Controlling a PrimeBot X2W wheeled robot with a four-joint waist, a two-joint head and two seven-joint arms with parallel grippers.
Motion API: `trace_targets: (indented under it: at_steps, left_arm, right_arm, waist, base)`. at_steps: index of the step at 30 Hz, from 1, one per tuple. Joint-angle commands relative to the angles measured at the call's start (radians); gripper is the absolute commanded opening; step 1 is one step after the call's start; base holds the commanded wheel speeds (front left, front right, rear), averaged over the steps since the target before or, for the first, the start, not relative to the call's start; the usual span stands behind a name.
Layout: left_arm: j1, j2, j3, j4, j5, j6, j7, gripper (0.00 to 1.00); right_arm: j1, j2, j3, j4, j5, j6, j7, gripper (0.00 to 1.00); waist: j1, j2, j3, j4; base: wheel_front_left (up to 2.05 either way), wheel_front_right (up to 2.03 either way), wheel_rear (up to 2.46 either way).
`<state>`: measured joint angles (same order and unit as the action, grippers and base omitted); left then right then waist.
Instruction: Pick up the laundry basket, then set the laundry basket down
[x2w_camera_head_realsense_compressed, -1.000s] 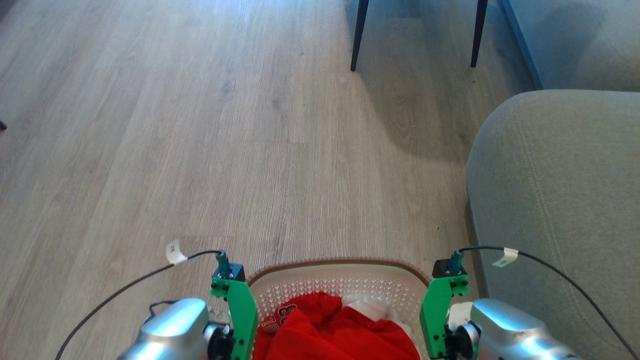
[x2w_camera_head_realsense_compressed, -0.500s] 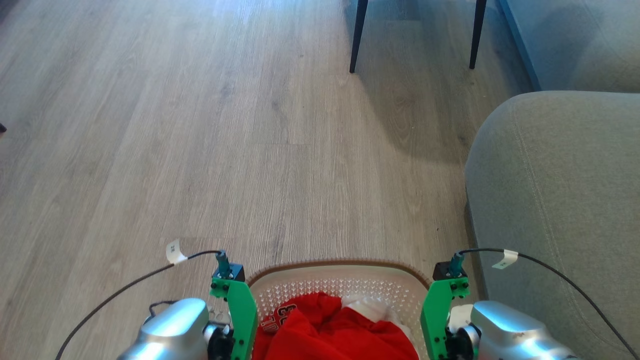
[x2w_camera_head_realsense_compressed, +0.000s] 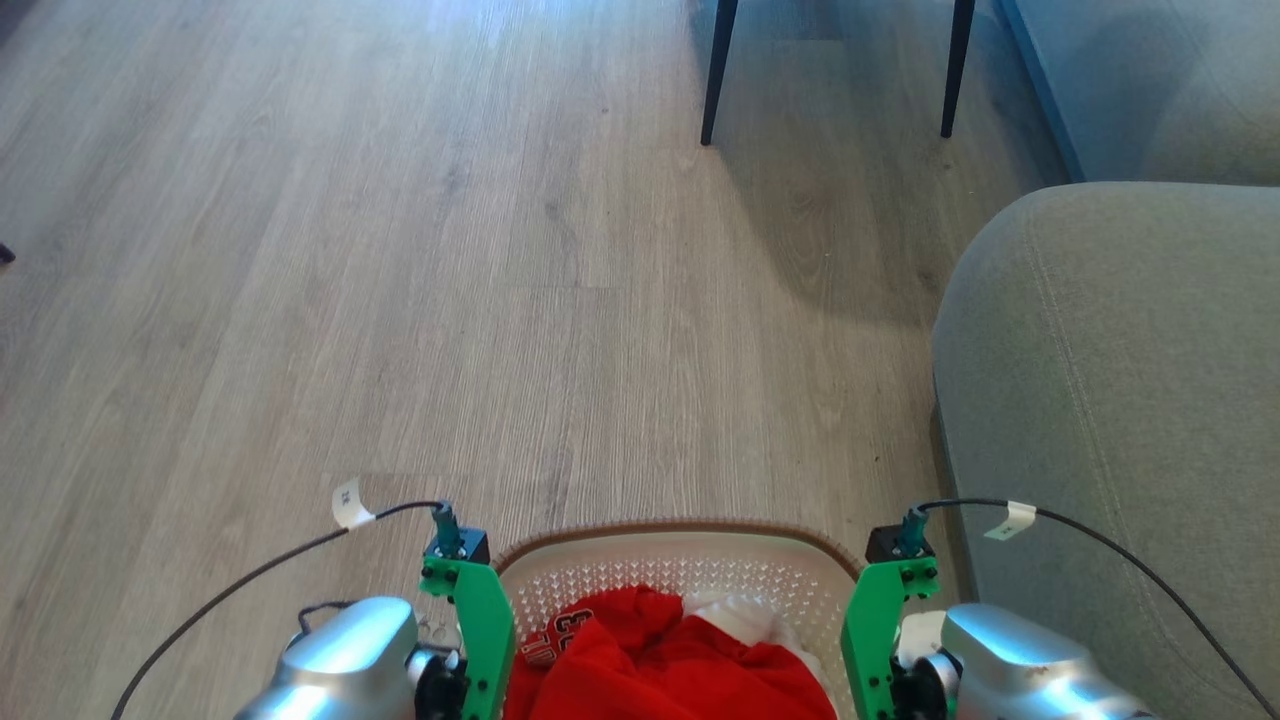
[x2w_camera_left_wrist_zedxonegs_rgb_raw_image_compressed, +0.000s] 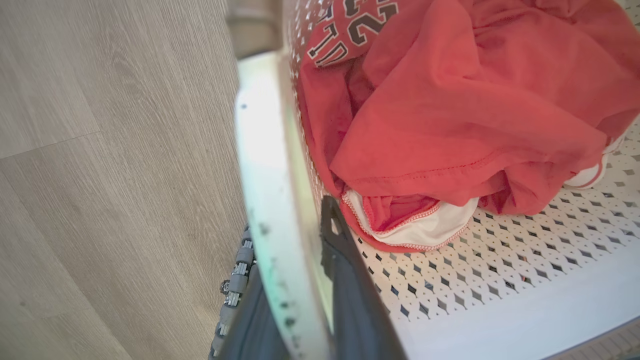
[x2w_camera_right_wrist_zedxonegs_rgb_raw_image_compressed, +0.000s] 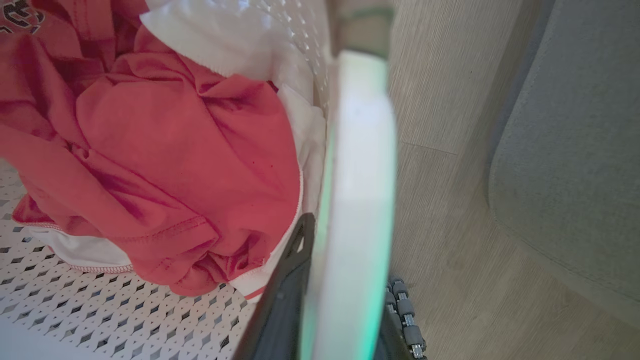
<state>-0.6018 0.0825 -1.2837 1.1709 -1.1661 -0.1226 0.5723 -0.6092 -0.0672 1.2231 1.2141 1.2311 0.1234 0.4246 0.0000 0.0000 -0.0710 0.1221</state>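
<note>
Head view, basket: you have the laundry basket (x2w_camera_head_realsense_compressed: 680, 545) at bottom centre, between the two arms, its brown rim toward the open wood floor (x2w_camera_head_realsense_compressed: 400, 300).
Head view, load: red clothes (x2w_camera_head_realsense_compressed: 650, 665) are heaped inside, with a bit of white cloth (x2w_camera_head_realsense_compressed: 735, 612) behind them.
Head view, grippers: your left gripper (x2w_camera_head_realsense_compressed: 478, 630) sits against the basket's left side and your right gripper (x2w_camera_head_realsense_compressed: 872, 635) against its right; the fingers are hidden here.
Head view, surroundings: a grey sofa (x2w_camera_head_realsense_compressed: 1110, 400) is just right of the basket, and two dark furniture legs (x2w_camera_head_realsense_compressed: 718, 75) stand far ahead.
Left wrist, grip: the fingers are closed onto a pale band (x2w_camera_left_wrist_zedxonegs_rgb_raw_image_compressed: 270, 165) at the basket's edge. One dark finger (x2w_camera_left_wrist_zedxonegs_rgb_raw_image_compressed: 345, 280) is inside against the perforated wall, the other outside over the floor.
Left wrist, band: probably the side handle; too blurred up close for you to be sure.
Right wrist, grip: the same clamp, with the inner finger (x2w_camera_right_wrist_zedxonegs_rgb_raw_image_compressed: 287, 290) beside the red cloth and the outer one on the sofa side.
Right wrist, load: red and white clothes touch the wall by the inner finger.
</note>
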Motion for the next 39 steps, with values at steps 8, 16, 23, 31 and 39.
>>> trace_targets:
  at_steps: [8, 16, 23, 31, 39]
  left_arm:
    - [-0.053, -0.005, 0.003, -0.017, 0.012, -0.008, 0.009, 0.00]
    - [-0.053, -0.006, 0.003, -0.022, 0.012, -0.008, 0.010, 0.00]
    - [-0.047, -0.004, 0.003, -0.026, 0.012, -0.008, 0.010, 0.00]
    - [-0.051, -0.010, 0.003, -0.026, 0.019, -0.008, -0.018, 0.00]
    - [-0.071, -0.021, 0.003, -0.003, 0.034, -0.008, -0.112, 0.00]
  right_arm:
    - [-0.042, 0.017, 0.009, -0.028, 0.017, 0.007, -0.016, 0.00]
    - [-0.048, 0.017, 0.015, -0.023, 0.028, 0.007, -0.022, 0.00]
    - [-0.049, 0.017, 0.020, -0.021, 0.035, 0.007, -0.024, 0.00]
    - [-0.053, 0.017, 0.026, -0.016, 0.032, 0.007, -0.045, 0.00]
    - [-0.080, 0.017, 0.031, 0.000, 0.018, 0.007, -0.099, 0.00]
  waist:
    - [0.0000, 0.0000, 0.001, -0.001]
    - [0.0000, 0.0000, 0.006, 0.001]
    - [0.0000, 0.0000, 0.016, 0.001]
    - [0.0000, 0.0000, 0.046, -0.001]
    - [0.0000, 0.0000, 0.139, -0.008]
  base:
    - [0.00, 0.00, 0.00]
    - [0.00, 0.00, 0.00]
    - [0.00, 0.00, 0.00]
    - [0.00, 0.00, 0.00]
    - [0.00, 0.00, 0.00]
